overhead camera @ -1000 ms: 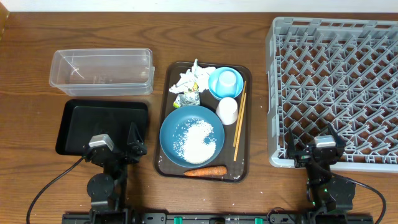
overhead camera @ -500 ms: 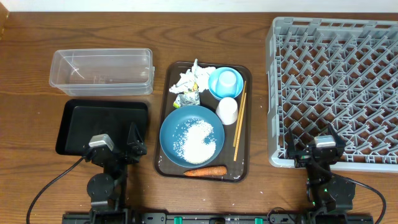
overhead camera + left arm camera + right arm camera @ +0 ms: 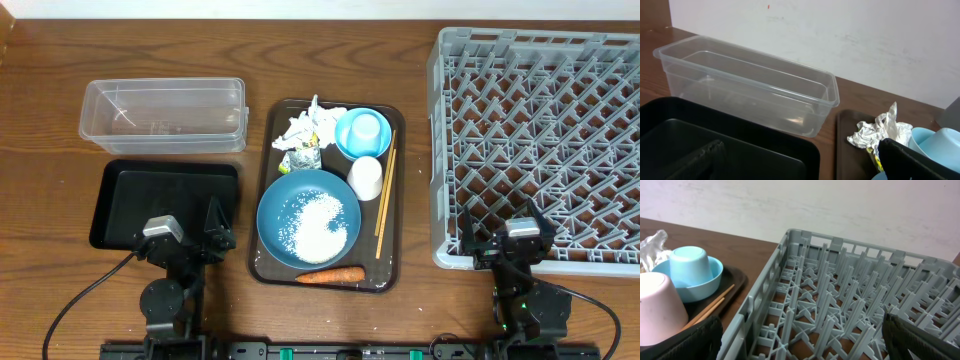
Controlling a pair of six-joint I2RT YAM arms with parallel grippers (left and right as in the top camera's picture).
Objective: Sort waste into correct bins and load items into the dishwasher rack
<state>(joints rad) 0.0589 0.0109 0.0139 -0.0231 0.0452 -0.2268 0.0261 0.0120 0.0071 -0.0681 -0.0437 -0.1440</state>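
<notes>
We see the grey rack (image 3: 540,130) filling the right of the bench (image 3: 40,60), our right pincer (image 3: 505,238) spread and empty over its near edge. The black tray (image 3: 150,195) lies just ahead of our left pincer (image 3: 190,235), also spread and empty, the clear tub (image 3: 163,140) beyond it. Blue dish (image 3: 285,195), rice (image 3: 318,228) and carrot (image 3: 330,274) sit between both pincers.

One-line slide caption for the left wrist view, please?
Clear tub behind the black tray; crumpled tissue on the brown tray at right.
</notes>
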